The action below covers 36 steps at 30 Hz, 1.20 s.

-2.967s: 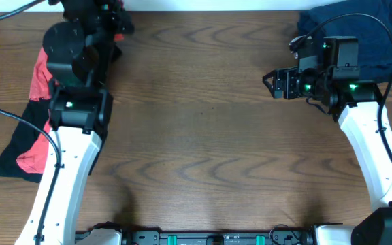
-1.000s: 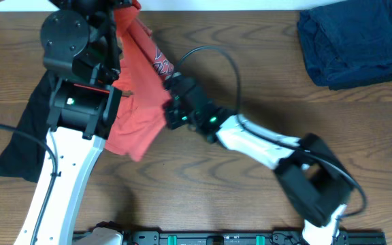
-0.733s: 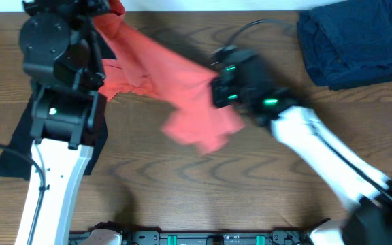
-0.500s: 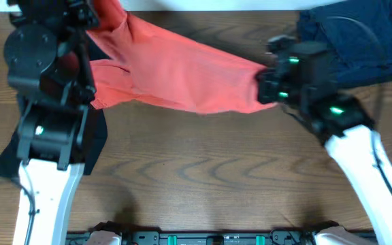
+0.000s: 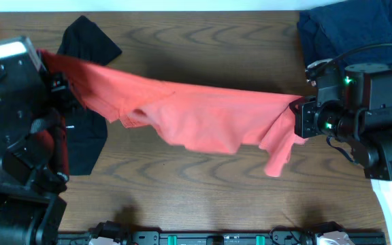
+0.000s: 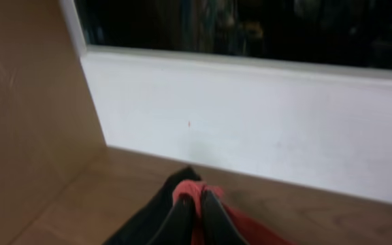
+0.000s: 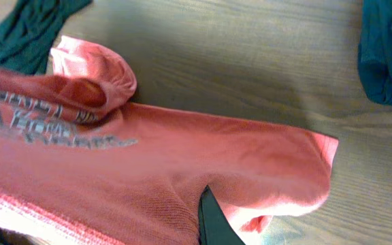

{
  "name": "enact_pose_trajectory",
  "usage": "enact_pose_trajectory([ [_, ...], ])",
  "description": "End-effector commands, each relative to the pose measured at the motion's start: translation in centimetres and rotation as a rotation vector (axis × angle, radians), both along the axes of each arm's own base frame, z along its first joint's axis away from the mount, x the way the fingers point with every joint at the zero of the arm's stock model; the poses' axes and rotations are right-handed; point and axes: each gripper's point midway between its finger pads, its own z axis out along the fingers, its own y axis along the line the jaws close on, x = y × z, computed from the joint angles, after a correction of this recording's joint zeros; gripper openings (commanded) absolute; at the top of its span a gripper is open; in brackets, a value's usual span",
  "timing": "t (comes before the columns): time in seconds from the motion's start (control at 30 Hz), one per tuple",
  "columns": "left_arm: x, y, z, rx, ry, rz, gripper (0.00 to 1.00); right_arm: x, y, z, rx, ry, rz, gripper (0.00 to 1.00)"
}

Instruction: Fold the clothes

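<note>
Spreading is in hand: the soft coral-red lettered T-shirt [image 5: 196,119] is held stretched above the brown wooden surface [image 5: 203,190], from nine to three o'clock. The left claw [image 6: 196,207] is clamped on one end, the right claw [image 5: 299,117] on the other. Lowering it flat is judged next. Against half a second earlier, the span is wider, and the loose black T-shirt [image 5: 87,41] is uncovered at ten o'clock.

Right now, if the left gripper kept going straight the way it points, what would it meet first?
Apart from the coral-red T-shirt pinched in its shut tips, the left gripper faces a short strip of bare table, then the white wall. It would probably meet the wall first, though depth is hard to judge.
</note>
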Motion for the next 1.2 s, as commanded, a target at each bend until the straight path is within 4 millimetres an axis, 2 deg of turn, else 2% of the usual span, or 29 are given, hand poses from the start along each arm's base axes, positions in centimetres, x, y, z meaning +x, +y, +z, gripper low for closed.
enact_pose_trajectory([
  [0.0,0.2,0.6,-0.9,-0.038,0.038,0.046,0.06,1.2,-0.8,-0.7,-0.051,0.010,-0.008,0.01],
  [0.1,1.2,0.4,-2.9,-0.046,0.112,0.052,0.06,2.4,-0.5,-2.5,-0.068,0.063,0.003,0.01],
  [0.33,4.9,-0.2,-7.9,-0.014,0.301,0.062,0.06,7.0,0.3,-9.0,-0.121,0.197,0.052,0.01],
  [0.47,7.6,-0.6,-11.2,0.009,0.407,0.069,0.06,10.1,0.3,-12.8,-0.146,0.222,0.075,0.01],
  [0.6,9.8,-1.0,-14.4,0.029,0.503,0.074,0.06,13.9,-0.9,-16.2,-0.173,0.198,0.047,0.01],
  [0.77,11.6,-1.1,-17.7,0.049,0.592,0.093,0.06,18.0,-2.6,-19.2,-0.172,0.142,0.009,0.01],
  [0.87,12.1,-0.5,-18.9,0.068,0.624,0.130,0.06,19.9,-3.4,-20.6,-0.180,0.102,0.004,0.01],
  [0.97,12.5,0.1,-19.8,0.066,0.645,0.151,0.06,21.4,-3.8,-21.2,-0.182,0.059,-0.001,0.01],
  [1.0,12.5,0.4,-19.9,0.065,0.649,0.157,0.07,21.6,-3.7,-21.0,-0.179,0.048,0.000,0.04],
  [1.03,12.5,0.7,-19.9,0.062,0.650,0.165,0.06,21.8,-3.7,-20.9,-0.178,0.038,0.000,0.12],
  [1.07,12.5,1.0,-19.9,0.057,0.649,0.173,0.06,21.9,-3.6,-20.3,-0.174,0.028,0.001,0.27],
  [1.17,12.5,1.6,-19.8,0.050,0.643,0.189,0.06,21.5,-3.3,-19.1,-0.154,0.039,0.013,0.57],
])
